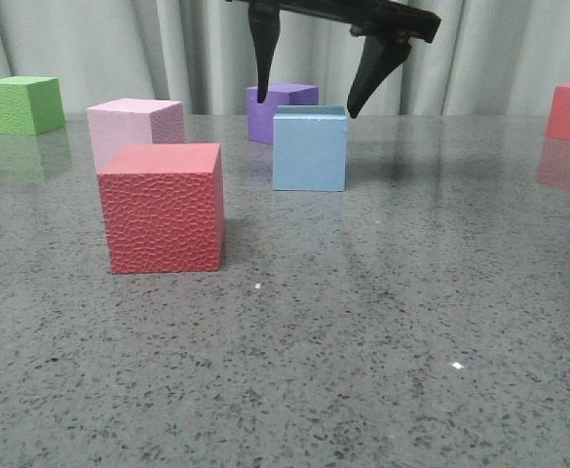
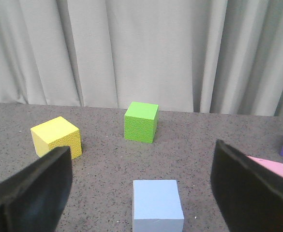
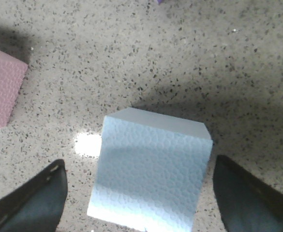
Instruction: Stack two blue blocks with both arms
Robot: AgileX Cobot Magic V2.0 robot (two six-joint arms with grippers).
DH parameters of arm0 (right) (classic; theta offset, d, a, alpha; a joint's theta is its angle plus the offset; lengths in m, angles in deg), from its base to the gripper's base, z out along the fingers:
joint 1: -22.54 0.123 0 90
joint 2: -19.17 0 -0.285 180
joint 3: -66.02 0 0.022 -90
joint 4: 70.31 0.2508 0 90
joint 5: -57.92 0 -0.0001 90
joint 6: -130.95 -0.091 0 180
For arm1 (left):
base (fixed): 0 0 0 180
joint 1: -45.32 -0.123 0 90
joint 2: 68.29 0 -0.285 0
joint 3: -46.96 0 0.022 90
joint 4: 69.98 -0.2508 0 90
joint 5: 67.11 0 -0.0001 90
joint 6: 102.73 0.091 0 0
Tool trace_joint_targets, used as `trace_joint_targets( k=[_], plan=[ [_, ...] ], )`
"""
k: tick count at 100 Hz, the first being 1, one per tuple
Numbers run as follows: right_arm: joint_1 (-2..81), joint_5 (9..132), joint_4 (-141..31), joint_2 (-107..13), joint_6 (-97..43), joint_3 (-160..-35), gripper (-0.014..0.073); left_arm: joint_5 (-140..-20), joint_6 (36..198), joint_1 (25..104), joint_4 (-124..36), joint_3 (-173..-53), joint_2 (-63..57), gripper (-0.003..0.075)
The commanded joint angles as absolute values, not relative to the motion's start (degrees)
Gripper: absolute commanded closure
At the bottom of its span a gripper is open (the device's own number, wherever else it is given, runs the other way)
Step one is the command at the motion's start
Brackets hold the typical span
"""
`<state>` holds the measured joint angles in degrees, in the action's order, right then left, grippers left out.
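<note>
We see a grey speckled bench [image 1: 362, 331] with dark flecks. On it sit a pale sky-blue block [image 1: 310, 149], a red cube [image 1: 162, 208] with a pebbled face, a pale pink cube [image 1: 133, 129], a purple cube [image 1: 283, 105] and a bright green cube [image 1: 23, 104]. The left wrist view shows another sky-blue block [image 2: 157, 205] and a yellow cube [image 2: 56, 137]. Black fingers [image 1: 261, 54] hang before grey curtains [image 1: 119, 49].

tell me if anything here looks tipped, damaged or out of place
Nothing stands out. The blue block sits flat and upright on the table under the open right gripper. The red cube, pink cube, purple cube and green cube also stand square, none stacked.
</note>
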<state>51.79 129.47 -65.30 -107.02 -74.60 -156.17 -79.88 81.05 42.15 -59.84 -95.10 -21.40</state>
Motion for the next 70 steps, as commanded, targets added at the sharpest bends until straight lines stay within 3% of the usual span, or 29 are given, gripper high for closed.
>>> trace_joint_targets(
  k=[1, 39, 70],
  plan=[
    [51.7, 132.4, -66.4, -101.6, -74.4, -157.9, -0.0017, -77.0, 80.4, 42.2, -59.1, -98.3, -21.2, 0.0166],
    [54.0, 130.9, -71.9, -89.4, -72.8, -152.5, -0.0017, -87.1, 80.4, 42.2, -59.1, -106.1, -12.4, 0.0166],
    [54.0, 116.8, -72.1, -68.7, -72.7, -126.2, -0.0017, -91.4, 78.8, 42.2, -59.1, -112.3, -2.6, 0.0166]
  ],
)
